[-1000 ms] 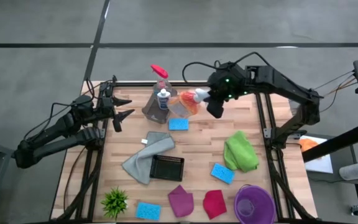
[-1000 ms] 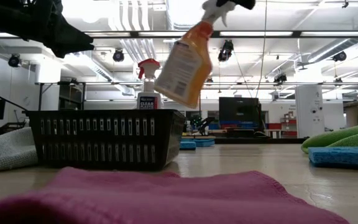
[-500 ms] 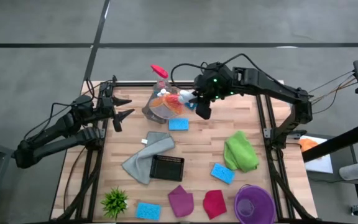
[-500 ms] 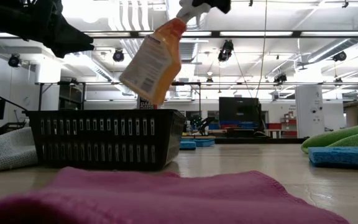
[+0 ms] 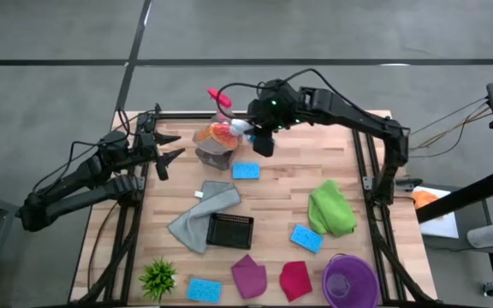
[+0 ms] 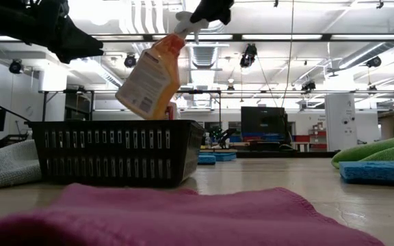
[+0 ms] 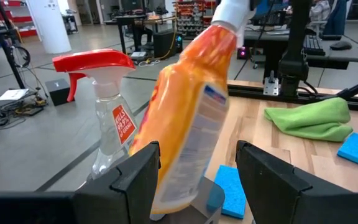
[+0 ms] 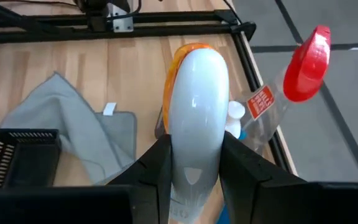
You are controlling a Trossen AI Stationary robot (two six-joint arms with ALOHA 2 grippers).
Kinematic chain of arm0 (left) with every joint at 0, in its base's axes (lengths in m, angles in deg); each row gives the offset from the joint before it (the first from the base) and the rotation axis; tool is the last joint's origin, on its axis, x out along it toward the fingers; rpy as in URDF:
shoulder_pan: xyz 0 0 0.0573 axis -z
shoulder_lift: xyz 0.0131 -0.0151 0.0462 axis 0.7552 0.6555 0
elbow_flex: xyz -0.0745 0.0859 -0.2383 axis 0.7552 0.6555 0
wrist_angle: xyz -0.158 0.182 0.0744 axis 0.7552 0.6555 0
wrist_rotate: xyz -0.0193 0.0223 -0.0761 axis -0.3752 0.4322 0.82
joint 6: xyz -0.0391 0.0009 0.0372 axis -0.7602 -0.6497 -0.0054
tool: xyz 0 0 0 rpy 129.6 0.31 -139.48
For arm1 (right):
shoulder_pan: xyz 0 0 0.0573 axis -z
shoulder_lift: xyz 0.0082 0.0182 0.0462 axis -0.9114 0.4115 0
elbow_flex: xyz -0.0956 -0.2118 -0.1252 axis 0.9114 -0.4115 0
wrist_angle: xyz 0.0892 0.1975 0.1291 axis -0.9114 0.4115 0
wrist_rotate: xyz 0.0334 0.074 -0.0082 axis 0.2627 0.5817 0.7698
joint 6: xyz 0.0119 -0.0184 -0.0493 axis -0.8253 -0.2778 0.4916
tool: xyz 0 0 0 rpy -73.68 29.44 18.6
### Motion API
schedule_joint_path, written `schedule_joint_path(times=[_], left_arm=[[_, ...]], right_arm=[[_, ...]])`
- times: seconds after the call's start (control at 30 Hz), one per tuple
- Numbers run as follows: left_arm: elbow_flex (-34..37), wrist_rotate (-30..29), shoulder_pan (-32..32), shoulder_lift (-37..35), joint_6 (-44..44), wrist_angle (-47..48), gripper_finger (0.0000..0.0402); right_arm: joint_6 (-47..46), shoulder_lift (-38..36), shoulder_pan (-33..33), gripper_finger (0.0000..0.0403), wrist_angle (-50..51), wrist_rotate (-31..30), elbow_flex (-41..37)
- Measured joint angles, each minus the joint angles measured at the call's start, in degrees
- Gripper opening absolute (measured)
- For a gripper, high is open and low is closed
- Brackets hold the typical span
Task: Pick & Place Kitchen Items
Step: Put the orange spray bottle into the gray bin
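Observation:
My right gripper (image 5: 259, 137) is shut on the orange spray bottle (image 5: 221, 133) with the white trigger, above the far left of the table. The bottle hangs over a grey see-through bin (image 5: 208, 154). The clear bottle with the red trigger (image 5: 220, 97) stands there too, and also shows in the left wrist view (image 7: 107, 118). My left gripper (image 5: 165, 147) is open and empty at the table's far left, pointing at the two bottles. Its fingers frame the orange bottle (image 7: 188, 124) from a distance. My right gripper pinches the orange bottle's white trigger head (image 8: 194, 118) between its two fingers (image 8: 157, 168). The fingers come from the table's right, slanting down. The bottle hangs below them, tilted, with its base (image 6: 139, 102) toward the table's left, clear of the table.
On the table lie a grey cloth (image 5: 199, 214), a black basket (image 5: 229, 229), blue sponges (image 5: 245, 170) (image 5: 306, 237) (image 5: 204, 289), a green cloth (image 5: 330, 208), a magenta cloth (image 5: 249, 275), a red cloth (image 5: 295, 280), a purple bowl (image 5: 347, 281) and a spiky plant (image 5: 157, 276).
My right gripper has carried the orange bottle toward the table's left, from beside the bin to over it, close by the clear bottle. The bottle has stayed hanging, tilted and clear of the table.

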Motion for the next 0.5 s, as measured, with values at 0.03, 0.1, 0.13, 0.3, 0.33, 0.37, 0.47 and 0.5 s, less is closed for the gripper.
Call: schedule_joint_path(times=[0.03,0.1,0.13,0.3,0.33,0.37,0.47,0.5], left_arm=[[0.0,-0.01,0.0,0.0,0.05,-0.01,0.0216],[0.0,-0.01,0.0,0.0,0.15,0.01,0.0216],[0.0,-0.01,0.0,0.0,0.15,0.01,0.0216],[0.0,-0.74,0.0,0.0,0.29,0.25,0.0216],[0.0,-0.84,-0.01,0.0,0.43,0.39,0.0216],[0.0,-0.84,-0.04,0.0,0.46,0.46,0.0216],[0.0,-0.86,-0.06,0.0,0.57,0.65,0.0216],[0.0,-0.86,-0.04,0.0,0.57,0.74,0.0216]], right_arm=[[0.22,1.2,0.21,0.0095,0.89,0.22,1.48],[1.3,3.82,0.8,0.0095,3.78,0.45,4.86],[1.78,5.33,0.96,0.0095,5.51,0.51,6.8],[3.84,11.86,1.91,0.0095,12.37,0.69,15.18],[4.29,11.67,2.0,0.0095,11.43,1.05,13.82],[4.72,11.55,2.36,0.0095,11.48,1.55,12.88],[5.08,12.23,3.03,0.0095,12.05,1.79,12.25],[5.14,12.29,3.29,0.0095,12.52,1.91,12.06]])
